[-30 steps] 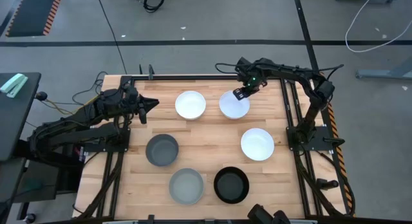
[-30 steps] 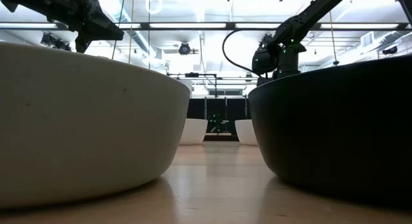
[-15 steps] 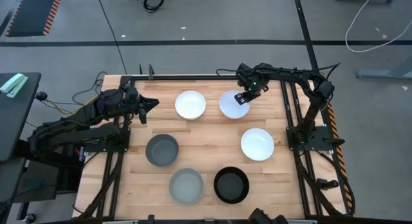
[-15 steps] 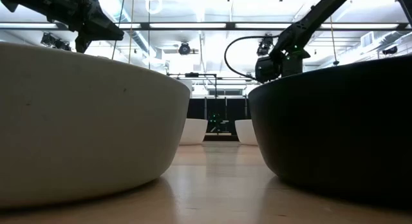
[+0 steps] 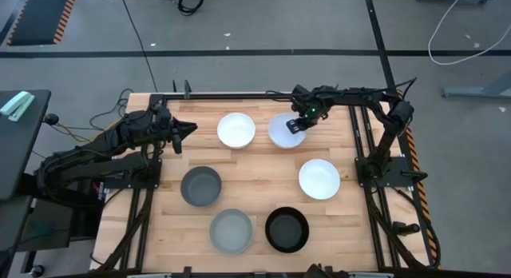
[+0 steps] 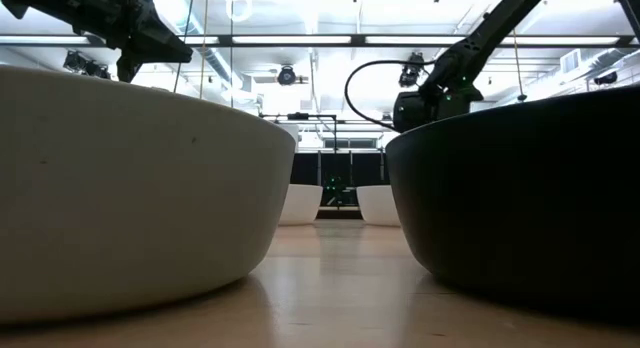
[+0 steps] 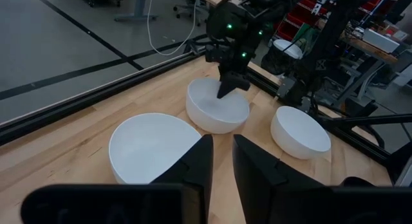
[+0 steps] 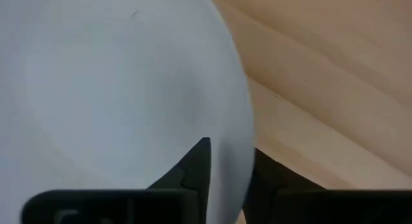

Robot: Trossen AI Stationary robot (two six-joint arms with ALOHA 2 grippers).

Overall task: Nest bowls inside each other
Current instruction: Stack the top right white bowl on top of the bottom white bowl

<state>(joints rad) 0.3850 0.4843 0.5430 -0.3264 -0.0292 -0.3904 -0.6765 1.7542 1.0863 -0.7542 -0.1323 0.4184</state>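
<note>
White bowl [image 5: 283,132] at the table's [image 5: 263,170] far side sits with its rim between your right gripper's [image 5: 295,127] fingers, one inside, one outside, closing on it. Your right arm reaches in low from the right; your left gripper [image 5: 185,129] hangs by the left edge, fingers narrowly parted.

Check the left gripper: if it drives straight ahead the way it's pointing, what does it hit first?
Probably the nearest white bowl, which lies just ahead of the left gripper in its wrist view. The gripper may sit above rim height, so it could pass over; depth is unclear.
</note>
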